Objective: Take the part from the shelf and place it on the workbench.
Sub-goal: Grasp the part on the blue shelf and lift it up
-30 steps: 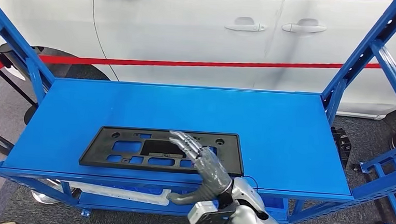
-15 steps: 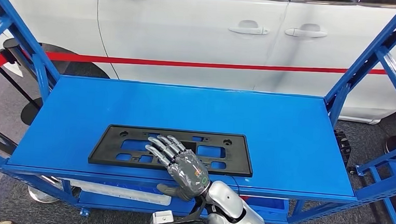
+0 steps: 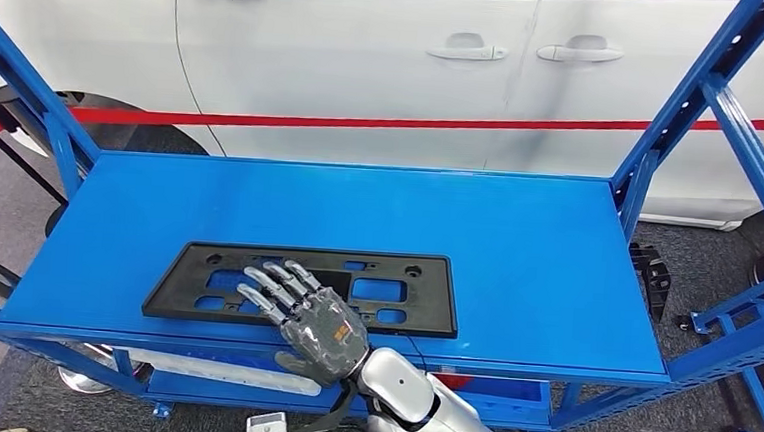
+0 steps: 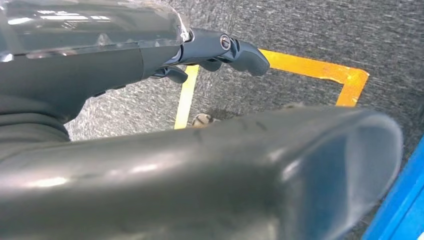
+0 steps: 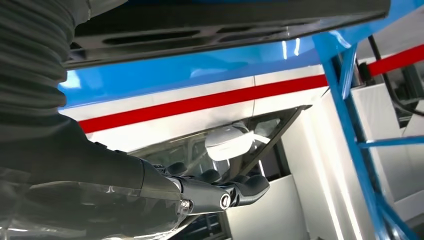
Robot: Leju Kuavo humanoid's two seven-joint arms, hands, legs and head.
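Observation:
A flat black plastic panel (image 3: 393, 292) with several cut-outs lies along the front of the blue shelf top (image 3: 527, 235). My right hand (image 3: 309, 322) hovers at the panel's front edge, left of its middle. Its fingers (image 3: 271, 287) are spread over the panel and its thumb (image 3: 294, 363) hangs below the shelf edge; it grips nothing. In the right wrist view the panel (image 5: 225, 25) shows as a dark slab close by the right hand (image 5: 150, 185). My left hand (image 4: 150, 45) hangs over grey carpet, holding nothing.
Blue uprights (image 3: 669, 123) frame the shelf on both sides. A white car (image 3: 387, 66) and a red barrier strap (image 3: 364, 123) stand behind it. A pale long part (image 3: 208, 371) lies on the lower shelf. Yellow tape (image 4: 320, 70) marks the floor.
My right hand has slid left along the panel's front edge, from its right half to left of its middle, and turned back-up. The camera has shifted slightly.

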